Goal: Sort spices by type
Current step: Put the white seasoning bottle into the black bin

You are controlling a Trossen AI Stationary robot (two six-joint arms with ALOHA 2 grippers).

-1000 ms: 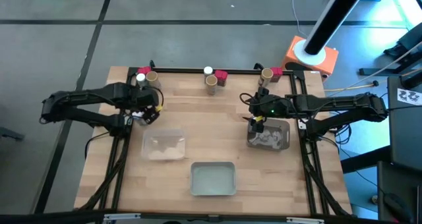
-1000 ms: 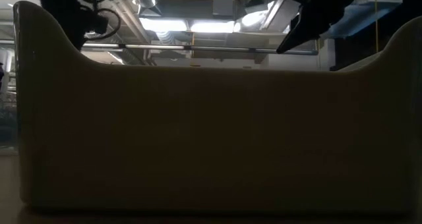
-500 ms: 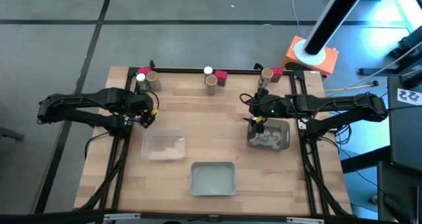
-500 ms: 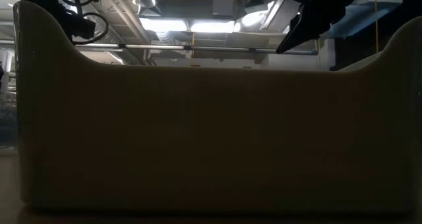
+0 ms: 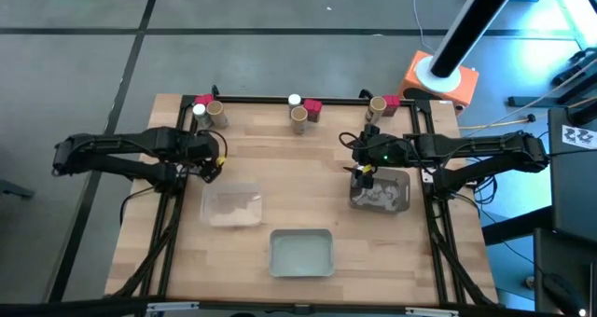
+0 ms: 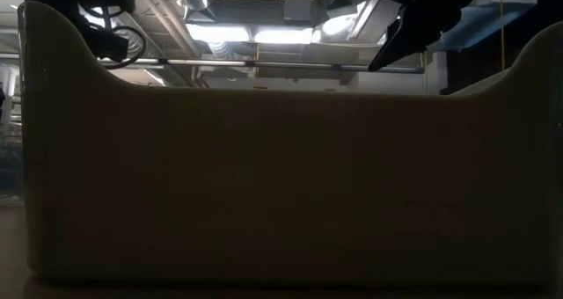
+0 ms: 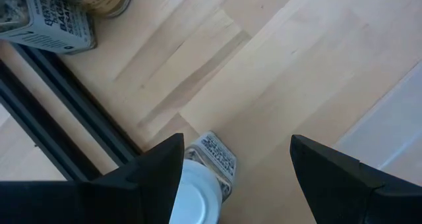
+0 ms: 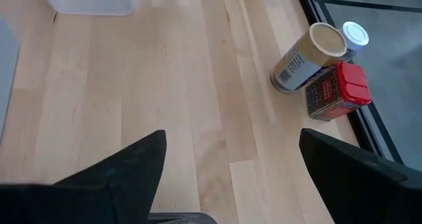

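Left gripper [image 5: 211, 160] hangs over the wooden table [image 5: 280, 158], fingers part open, nothing held between them. In its wrist view a clear jar with a white lid [image 7: 196, 196] sits right beside one dark finger [image 7: 142, 178], in the view between the fingers, with a printed packet against it; whether finger and jar touch is not clear.

Landmark: the far black rail of the table [image 5: 280, 99]. The spices stand in three mixed clusters along it: a left cluster [image 5: 205, 110] of red packet, white-lidded jar and tan cork-coloured cylinder, a middle cluster [image 5: 301, 112], and a right cluster [image 5: 381, 103]. Probably staged mixed so each kind must be pulled apart.

Three shallow trays sit well nearer than the rail: clear plastic tray [image 5: 231, 205], pale green tray [image 5: 301, 252], grey tray [image 5: 381, 190]. Likely one per kind.

The left gripper is just nearer than the left cluster, between rail and clear tray. Right gripper [image 5: 365, 171] hovers over the far-left rim of the grey tray, fingers wide, empty, well clear of the rail clusters. Likely waiting.
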